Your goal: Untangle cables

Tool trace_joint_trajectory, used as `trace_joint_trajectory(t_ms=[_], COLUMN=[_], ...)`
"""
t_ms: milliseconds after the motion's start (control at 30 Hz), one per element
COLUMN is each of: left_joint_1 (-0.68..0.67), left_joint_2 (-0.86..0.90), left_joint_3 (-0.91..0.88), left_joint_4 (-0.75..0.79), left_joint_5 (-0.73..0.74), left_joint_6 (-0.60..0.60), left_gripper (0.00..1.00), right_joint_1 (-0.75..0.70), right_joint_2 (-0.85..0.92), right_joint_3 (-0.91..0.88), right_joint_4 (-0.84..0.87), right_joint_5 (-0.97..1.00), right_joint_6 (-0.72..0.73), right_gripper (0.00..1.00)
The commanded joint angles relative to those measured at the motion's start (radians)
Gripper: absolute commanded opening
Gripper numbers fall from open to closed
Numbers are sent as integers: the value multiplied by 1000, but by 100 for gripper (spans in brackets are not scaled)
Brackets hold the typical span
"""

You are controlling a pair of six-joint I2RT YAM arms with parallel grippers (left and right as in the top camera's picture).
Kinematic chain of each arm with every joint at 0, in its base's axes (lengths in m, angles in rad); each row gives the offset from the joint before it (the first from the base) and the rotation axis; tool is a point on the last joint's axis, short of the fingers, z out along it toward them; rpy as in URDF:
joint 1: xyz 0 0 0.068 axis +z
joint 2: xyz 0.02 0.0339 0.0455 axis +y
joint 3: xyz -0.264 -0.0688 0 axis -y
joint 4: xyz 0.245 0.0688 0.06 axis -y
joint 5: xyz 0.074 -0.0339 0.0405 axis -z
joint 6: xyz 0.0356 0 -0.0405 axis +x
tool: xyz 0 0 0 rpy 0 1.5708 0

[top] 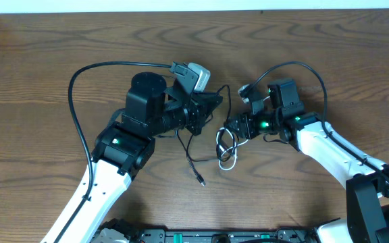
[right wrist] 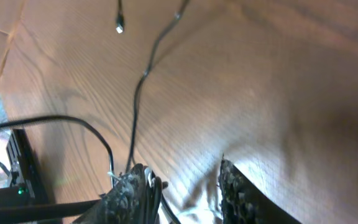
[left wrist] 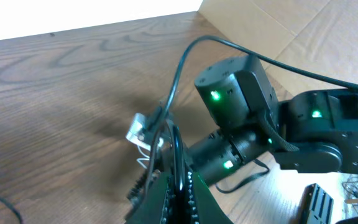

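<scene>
Left gripper [left wrist: 179,186] pinched closed on the black cord [top: 188,158]. Right gripper [right wrist: 182,180] parted, clamping nothing; white cord [top: 227,166] loops just beside it. Both cords lie between the grippers. Advise: right closes on white, then separate slowly.

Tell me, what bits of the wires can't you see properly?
- Overhead: the upper ends of the black cable and white cable hide beneath the left tool and right tool.
- Left wrist: the bottom edge cuts off the left tool, so its grip on the black cable is unclear.
- Right wrist: the bottom edge cuts off whatever lies by the right tool's fingers.
</scene>
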Motion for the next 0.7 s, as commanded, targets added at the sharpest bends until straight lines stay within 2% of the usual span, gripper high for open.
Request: trace_joint_trajectory(t_ms=[0,333,500,667], left_joint_1=[-2,-2,-2,-2], left_joint_2=[4,4,4,4], left_joint_3=[9,9,9,9], left_joint_4=[7,3,-29,-38], left_joint_5=[-19,-70,-136,-150], left_joint_6=[17,17,17,17], left_gripper=[7,8,7,8], right_joint_1=[7,7,7,7], right_joint_2=[9,9,9,9], right_joint_3=[5,5,5,5], right_joint_4=[-50,-106,-99,-103], right_joint_5=[26,-35,-147,-240], right_joint_6=[-9,-9,-9,-9], right_gripper=[33,29,34,34])
